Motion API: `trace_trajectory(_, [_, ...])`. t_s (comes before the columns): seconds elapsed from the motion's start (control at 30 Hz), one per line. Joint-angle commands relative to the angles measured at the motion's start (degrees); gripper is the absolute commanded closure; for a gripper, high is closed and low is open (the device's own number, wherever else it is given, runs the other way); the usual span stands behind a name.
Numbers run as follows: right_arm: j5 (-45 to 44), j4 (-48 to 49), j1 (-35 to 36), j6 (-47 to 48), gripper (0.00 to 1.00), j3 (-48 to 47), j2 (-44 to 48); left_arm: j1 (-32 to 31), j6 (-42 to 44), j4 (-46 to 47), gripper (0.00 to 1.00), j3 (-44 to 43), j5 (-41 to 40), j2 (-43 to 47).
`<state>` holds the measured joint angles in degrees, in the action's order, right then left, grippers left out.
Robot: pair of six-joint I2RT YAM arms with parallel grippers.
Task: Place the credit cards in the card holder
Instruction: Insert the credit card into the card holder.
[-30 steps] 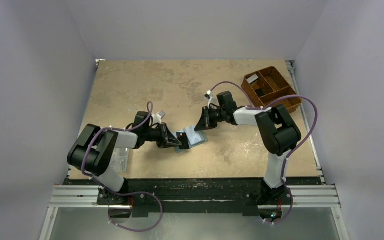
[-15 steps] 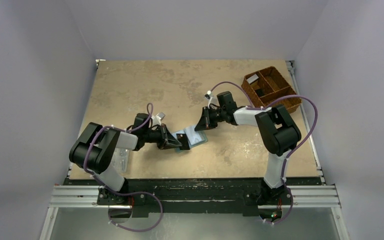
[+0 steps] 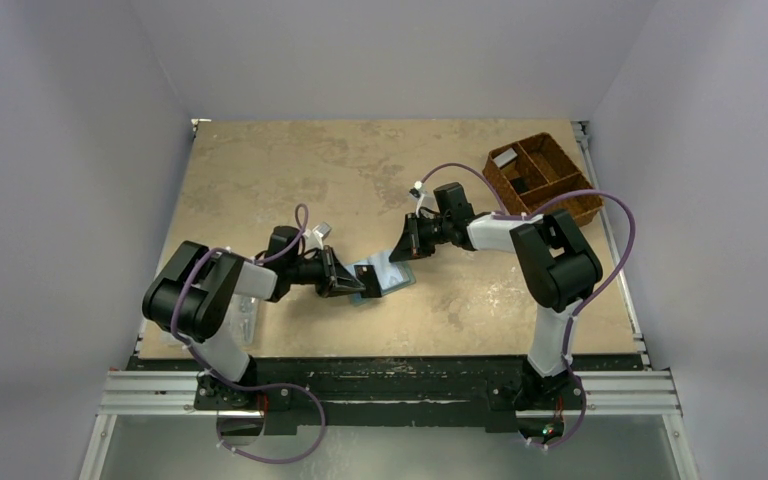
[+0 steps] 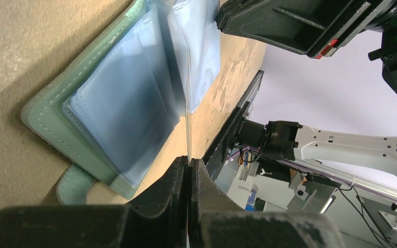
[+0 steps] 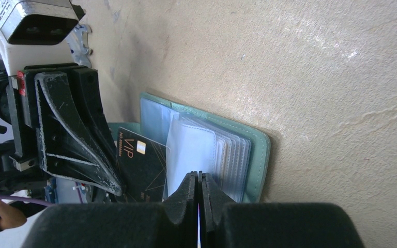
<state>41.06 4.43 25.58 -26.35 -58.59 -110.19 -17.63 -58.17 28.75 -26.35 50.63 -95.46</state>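
Left arm [image 3: 200,300] edged right, left pincer [image 4: 188,164] clamping black card [image 5: 140,166]

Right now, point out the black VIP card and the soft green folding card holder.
black VIP card [image 5: 142,165], right wrist view, on its printed face.
soft green folding card holder [image 5: 262,160], right wrist view, on its cover's stitched edge.

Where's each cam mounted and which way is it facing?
Top external: fixed above and behind the bases, looking down on the table; left arm and right arm whole, meeting at the card holder.
Left wrist: on the left arm, looking along the left gripper, shut on a credit card seen edge-on, toward the right arm's base.
Right wrist: on the right arm, looking down past the right gripper, pinching a clear sleeve.
Shared: both wrist views show the open card holder and the opposite gripper.
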Motion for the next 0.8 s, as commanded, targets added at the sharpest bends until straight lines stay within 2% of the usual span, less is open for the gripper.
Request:
trace_trajectory(0.0, [-5.7,-2.9,-0.4,1.9,0.95,1.4,-1.9,0.5,-1.4,4.4,1.0,0.4,1.3,-1.2])
trace_trajectory(0.5, [-5.7,-3.3,-0.4,2.2,0.96,1.2,-1.9,0.5,-6.1,16.6,1.0,1.5,0.0,-5.4])
trace_trajectory(0.77, [-5.7,-3.5,-0.4,2.4,0.96,1.4,-2.0,0.5,-3.3,14.1,1.0,0.5,-1.4,-6.3])
